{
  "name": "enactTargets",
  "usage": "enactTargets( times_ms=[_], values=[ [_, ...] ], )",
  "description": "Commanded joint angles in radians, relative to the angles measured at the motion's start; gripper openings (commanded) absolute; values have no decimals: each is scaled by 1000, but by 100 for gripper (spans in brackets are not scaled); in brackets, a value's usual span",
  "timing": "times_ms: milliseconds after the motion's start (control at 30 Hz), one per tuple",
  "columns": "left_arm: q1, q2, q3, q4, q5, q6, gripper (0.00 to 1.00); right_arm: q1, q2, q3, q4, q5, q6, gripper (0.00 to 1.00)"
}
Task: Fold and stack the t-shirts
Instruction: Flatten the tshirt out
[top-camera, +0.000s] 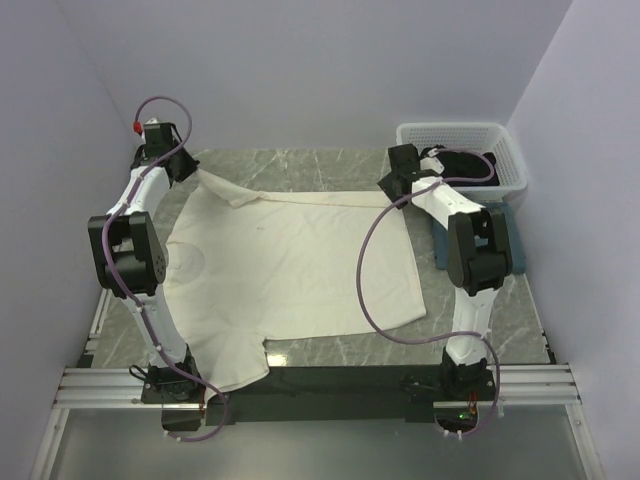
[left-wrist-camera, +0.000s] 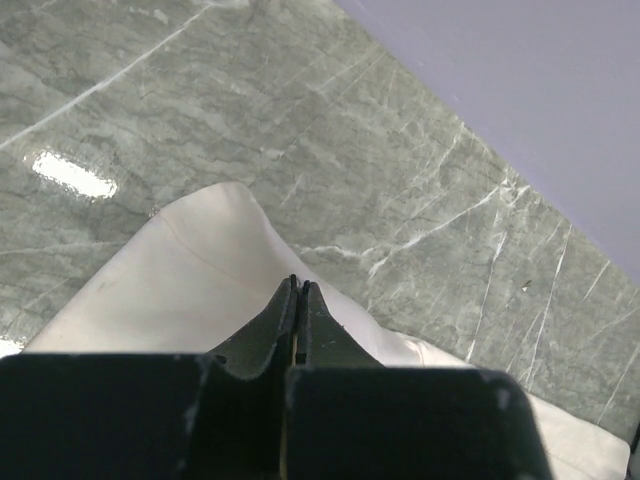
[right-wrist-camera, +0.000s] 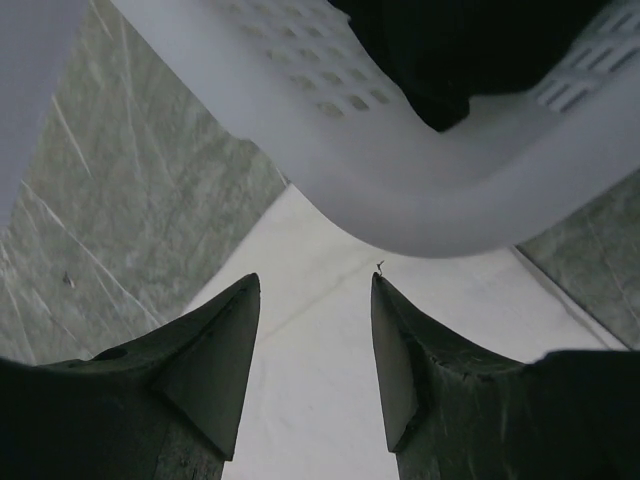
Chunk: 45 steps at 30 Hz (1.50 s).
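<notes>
A cream t-shirt lies spread flat on the marble table, with one sleeve hanging over the near edge. My left gripper is at the far left and is shut on the shirt's far left corner, which rises in a taut peak to the tips. In the left wrist view the jaws are pressed together over the cream cloth. My right gripper is open over the shirt's far right corner. In the right wrist view, cream cloth lies between the spread fingers, which hold nothing.
A white plastic basket with dark clothes stands at the far right, and its rim is just beyond my right fingertips. A folded dark teal item lies beside the right arm. Purple walls enclose the table on three sides.
</notes>
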Motion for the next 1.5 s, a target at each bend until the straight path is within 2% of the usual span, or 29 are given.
enactTargets(
  times_ms=[0,167,733,1267,1467],
  values=[
    [-2,-42,-11,22,17,-18,1,20,26,107,-27,136,-13,56],
    [-2,-43,-20,25,23,-35,1,28,69,116,-65,161,4,56],
    [19,-83,-51,20,36,-68,1,78,222,297,-251,211,3,52],
    [39,-108,-89,33,52,-78,1,75,279,332,-260,204,16,52],
    [38,-112,-92,28,54,-77,1,70,290,354,-252,199,16,49]
  ],
)
